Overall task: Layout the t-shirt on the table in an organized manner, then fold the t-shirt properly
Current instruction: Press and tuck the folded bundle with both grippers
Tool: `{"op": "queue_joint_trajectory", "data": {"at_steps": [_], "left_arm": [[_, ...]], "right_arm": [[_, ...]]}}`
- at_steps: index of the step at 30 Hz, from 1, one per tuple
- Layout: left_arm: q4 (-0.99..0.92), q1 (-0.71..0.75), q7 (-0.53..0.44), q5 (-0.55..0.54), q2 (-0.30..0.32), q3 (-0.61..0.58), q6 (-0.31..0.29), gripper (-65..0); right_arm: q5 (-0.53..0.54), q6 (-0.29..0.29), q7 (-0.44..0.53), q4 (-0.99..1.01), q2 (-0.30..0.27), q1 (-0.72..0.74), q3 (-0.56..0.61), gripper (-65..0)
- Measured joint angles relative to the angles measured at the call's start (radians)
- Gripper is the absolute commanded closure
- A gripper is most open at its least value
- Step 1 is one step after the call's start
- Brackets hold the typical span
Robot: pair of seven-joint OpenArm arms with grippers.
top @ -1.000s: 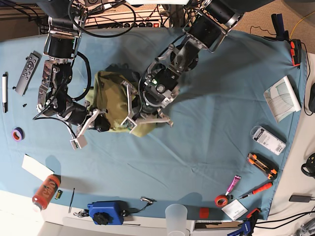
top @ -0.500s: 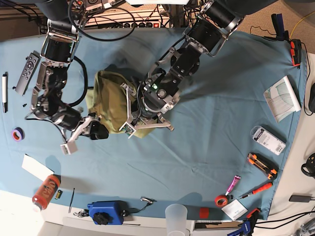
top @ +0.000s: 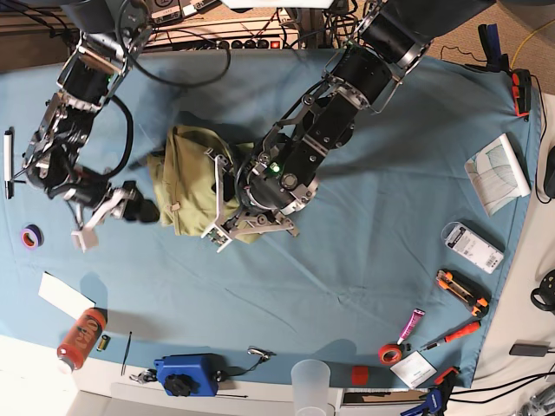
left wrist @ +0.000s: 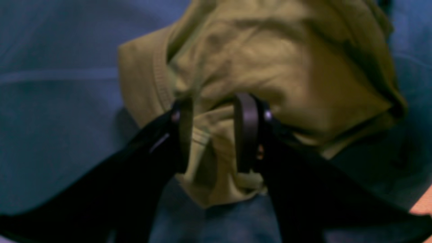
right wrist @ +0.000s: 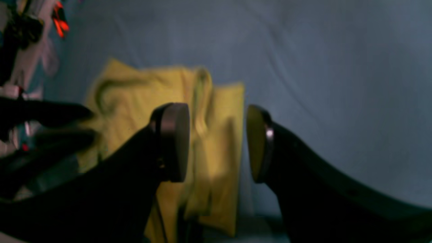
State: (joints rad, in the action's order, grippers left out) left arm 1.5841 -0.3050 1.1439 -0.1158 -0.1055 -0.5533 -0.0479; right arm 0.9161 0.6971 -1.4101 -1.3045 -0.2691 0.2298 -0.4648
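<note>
— What are we seeing on the table [top: 373,260]?

— We see its light-blue cloth, with the bunched olive t-shirt [top: 186,178] lying left of centre.

— And around the edges?

— At the left we find a remote [top: 48,128], a pen [top: 8,163], a purple tape roll [top: 32,236], a white card [top: 65,295] and an orange can [top: 80,337]. At the right we note a folded paper [top: 497,172], a white box [top: 471,247] and an orange screwdriver [top: 452,335].
</note>
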Motion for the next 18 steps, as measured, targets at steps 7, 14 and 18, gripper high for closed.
{"op": "queue_joint_trajectory", "data": {"at_steps": [7, 14, 18], "left_arm": [[0.000, 0.000, 0.000, -0.002, 0.000, 0.000, 0.000, -22.0], [0.000, 0.000, 0.000, -0.002, 0.000, 0.000, 0.000, -22.0], [0.000, 0.000, 0.001, -0.009, 0.000, 0.000, 0.000, -22.0]], "right_arm": [[-0.003, 0.000, 0.035, 0.000, -0.011, -0.076, 0.069, -27.9], [-0.036, 0.000, 0.111, -0.001, -0.013, -0.097, 0.131, -27.9], [-0.151, 0.000, 0.180, -0.013, -0.011, -0.091, 0.210, -20.3]]}}
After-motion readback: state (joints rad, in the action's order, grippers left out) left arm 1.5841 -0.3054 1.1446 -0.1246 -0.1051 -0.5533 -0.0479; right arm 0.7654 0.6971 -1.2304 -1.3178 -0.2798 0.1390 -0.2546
